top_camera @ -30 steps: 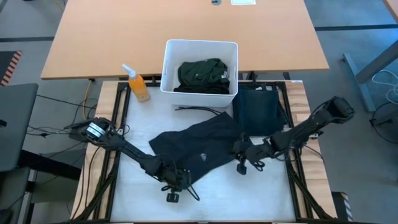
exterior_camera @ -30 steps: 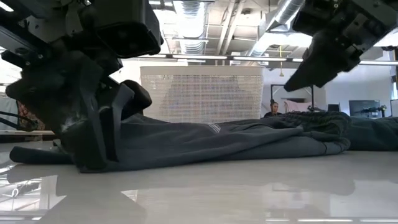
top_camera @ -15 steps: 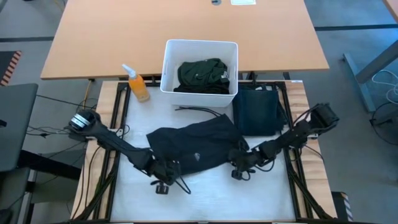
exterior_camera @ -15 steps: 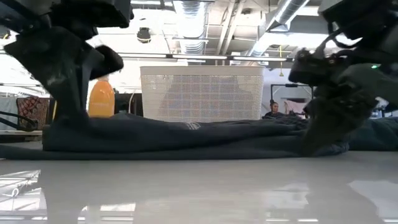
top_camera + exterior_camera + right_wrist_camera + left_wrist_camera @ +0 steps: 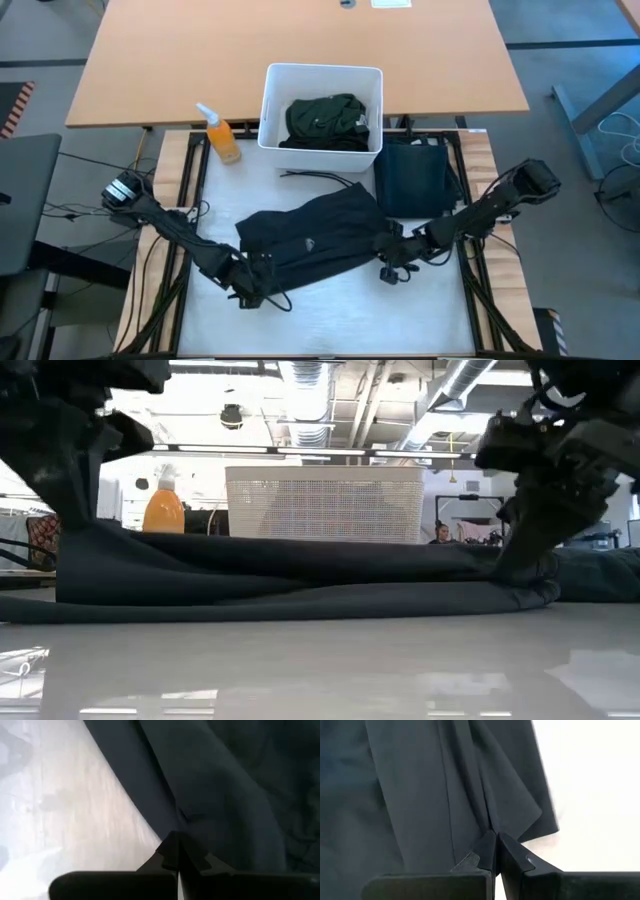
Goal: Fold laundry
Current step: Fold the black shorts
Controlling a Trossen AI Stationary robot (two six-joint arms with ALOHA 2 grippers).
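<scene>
Navy trousers [image 5: 315, 238] pinched at opposite edges, apparently, by clenched left gripper [image 5: 252, 290] and right gripper [image 5: 392, 258].

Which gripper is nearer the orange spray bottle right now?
Left. The left gripper sits toward the table's front, below the spray bottle; the right gripper is far across.

Both arms are dark, slim and jointed, with black cables along them. The left gripper [image 5: 496, 852] and right gripper [image 5: 176, 851] each end in matte black wedge-shaped fingers.
</scene>
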